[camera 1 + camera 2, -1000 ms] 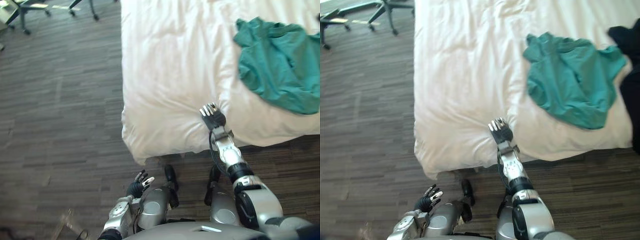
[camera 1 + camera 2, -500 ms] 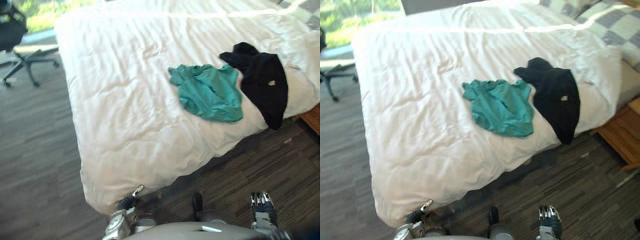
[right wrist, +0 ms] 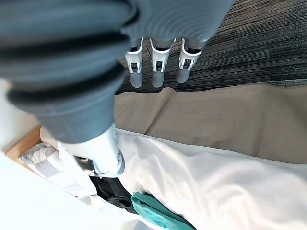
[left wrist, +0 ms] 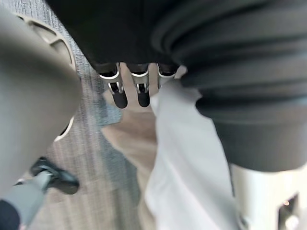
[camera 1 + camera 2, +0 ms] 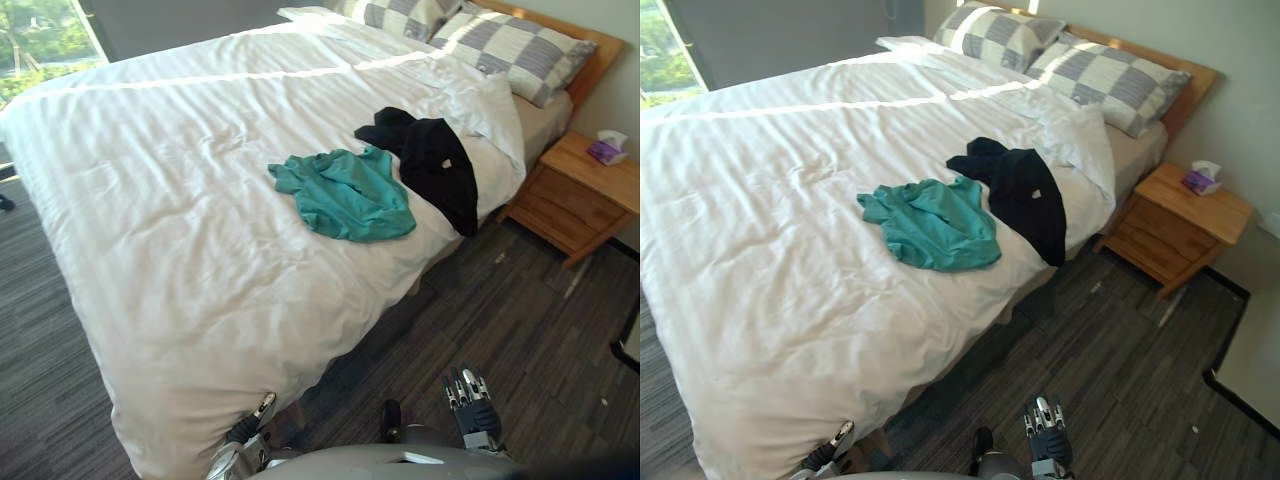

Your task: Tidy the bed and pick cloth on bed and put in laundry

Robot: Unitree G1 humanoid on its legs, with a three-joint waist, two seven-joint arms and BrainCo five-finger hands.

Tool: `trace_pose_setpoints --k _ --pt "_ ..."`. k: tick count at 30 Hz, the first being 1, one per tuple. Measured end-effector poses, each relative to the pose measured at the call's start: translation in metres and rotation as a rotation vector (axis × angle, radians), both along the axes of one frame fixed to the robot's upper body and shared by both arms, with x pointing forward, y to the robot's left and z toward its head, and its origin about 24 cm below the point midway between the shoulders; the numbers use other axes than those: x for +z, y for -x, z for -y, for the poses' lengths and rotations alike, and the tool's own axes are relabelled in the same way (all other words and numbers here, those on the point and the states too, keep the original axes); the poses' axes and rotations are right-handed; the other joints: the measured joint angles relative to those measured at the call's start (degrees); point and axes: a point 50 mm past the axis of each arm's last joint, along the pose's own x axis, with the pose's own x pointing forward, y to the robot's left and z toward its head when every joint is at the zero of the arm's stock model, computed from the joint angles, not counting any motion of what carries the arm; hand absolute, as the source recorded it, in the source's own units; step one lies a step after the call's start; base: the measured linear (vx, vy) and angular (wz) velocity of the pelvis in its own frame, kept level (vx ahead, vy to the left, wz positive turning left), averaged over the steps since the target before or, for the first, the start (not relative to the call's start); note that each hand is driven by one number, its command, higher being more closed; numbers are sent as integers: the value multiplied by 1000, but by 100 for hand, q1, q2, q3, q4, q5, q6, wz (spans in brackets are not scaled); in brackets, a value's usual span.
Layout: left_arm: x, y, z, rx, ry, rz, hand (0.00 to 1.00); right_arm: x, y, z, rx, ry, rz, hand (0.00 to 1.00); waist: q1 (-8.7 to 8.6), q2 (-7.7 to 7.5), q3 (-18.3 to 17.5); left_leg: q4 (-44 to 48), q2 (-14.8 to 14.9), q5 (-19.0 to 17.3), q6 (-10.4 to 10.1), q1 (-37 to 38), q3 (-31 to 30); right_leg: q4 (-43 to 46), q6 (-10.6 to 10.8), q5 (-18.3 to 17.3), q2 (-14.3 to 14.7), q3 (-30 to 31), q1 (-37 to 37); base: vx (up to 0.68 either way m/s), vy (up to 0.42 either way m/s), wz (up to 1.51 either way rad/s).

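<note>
Bed [image 5: 170, 210]: covered by a white duvet, with two checked pillows [image 5: 505, 45] at the wooden headboard end.
Teal cloth [image 5: 348, 195]: lies crumpled on the duvet, near the bed's right side edge.
Black cloth [image 5: 433, 165]: lies on the duvet just beside the teal cloth, touching it on the pillow side and drooping over the bed's side edge.
Left hand [image 5: 248, 428]: hangs low by the foot corner of the bed, close to the hanging duvet; fingers [image 4: 139, 94] straight, holding nothing.
Right hand [image 5: 472, 408]: low over the dark floor [image 5: 530, 300], well apart from both cloths; fingers straight and empty.
Nightstand [image 5: 575, 195]: wooden, beside the headboard, with a tissue box [image 5: 607, 149] on top.
</note>
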Motion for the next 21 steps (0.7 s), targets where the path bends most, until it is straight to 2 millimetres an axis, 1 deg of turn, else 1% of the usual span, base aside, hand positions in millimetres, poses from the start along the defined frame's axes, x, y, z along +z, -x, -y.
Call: trace_pose_setpoints --k 1,2,3,4,5,6,7,8,9,10,11,12,14,15,17,21 --pt "-1 3 0 4 9 -8 0 1 -2 1 1 3 5 0 -60 0 6 -20 22 44 -58 -1 58 548 -187 -442 -46 -223 -95 -174 -66 -92" --pt "0 0 1 -7 13 0 0 0 -2 2 5 14 2 0 -136 -4 2 -39 62 92 -83 23 100 1680 -391 -1227 -208 -579 -254 -47 -78 -26" --pt "0 1 0 -11 10 -3 0 -2 1 4 6 22 -16 0 -208 -32 -16 -82 42 173 -113 162 151 2549 -306 -1724 -459 -888 -209 -12 -65 -29" --pt "-1 3 -1 -15 7 -8 0 -4 5 4 13 29 -36 0 -212 -66 -34 -96 -55 195 -130 224 185 2562 -269 -1764 -494 -940 -123 -10 -46 -87" --pt "-3 8 -4 -21 3 -38 0 -7 6 0 78 51 -70 0 -145 -216 -137 -63 -177 290 22 190 50 2088 -251 -1676 -317 -921 8 -45 -43 -108" --pt "-3 8 -4 -34 4 -50 0 -8 6 -4 116 64 -79 0 -155 -220 -127 -91 -205 254 275 137 -151 1592 -82 -1515 -162 -766 152 -175 -113 -169" --pt "-5 10 1 -67 19 -72 0 -6 -5 -1 176 110 -75 0 -97 -1 -154 -414 -261 190 387 -50 -694 515 100 -1069 156 -329 363 -143 -122 -144" --pt "-6 9 4 -77 25 -77 0 -6 -9 -1 201 125 -83 0 -53 165 -91 -497 -187 226 33 -32 -521 698 -139 -1317 169 -447 317 -166 -132 -142" --pt "-6 3 7 -126 17 -79 0 -6 -12 1 230 155 -100 0 -265 80 -28 -397 -177 325 42 -37 -293 1843 -194 -2171 -287 -905 305 -45 -80 -82" --pt "-5 0 6 -149 8 -76 0 -7 -10 2 232 162 -114 0 -305 98 -18 -377 -181 343 10 -20 -234 1908 -110 -2229 -437 -1042 438 -47 -103 -84" --pt "-4 0 0 -174 -17 -83 0 -10 -4 0 251 176 -147 0 -283 -76 -77 -363 -261 357 -45 -6 -101 1349 187 -2219 -397 -922 677 -58 -126 -80" --pt "-4 -1 -3 -198 -33 -97 0 -12 1 0 281 198 -174 0 -279 -74 -114 -447 -222 427 -97 -24 -86 591 145 -2030 -157 -837 969 -76 -185 -78" --pt "-4 -4 1 -249 -46 -95 0 -13 4 6 323 246 -208 0 -287 -44 -112 -580 -187 524 -135 -17 -116 -220 93 -1557 86 -664 1207 -77 -154 -58" --pt "-4 -4 1 -261 -53 -97 0 -14 6 7 336 255 -223 0 -289 -35 -104 -597 -192 540 -146 -18 -89 -389 80 -1456 126 -615 1257 -123 -72 -48" --pt "-5 -2 1 -287 -56 -115 0 -18 18 11 354 286 -291 0 -358 -44 -105 -597 -232 561 -150 -16 -9 -816 89 -1234 163 -520 1372 -151 -39 -24" --pt "-4 -5 2 -317 -68 -113 0 -22 27 9 371 308 -356 0 -453 -44 -106 -571 -264 555 -141 -16 50 -857 89 -1136 133 -327 1323 -122 16 -12"
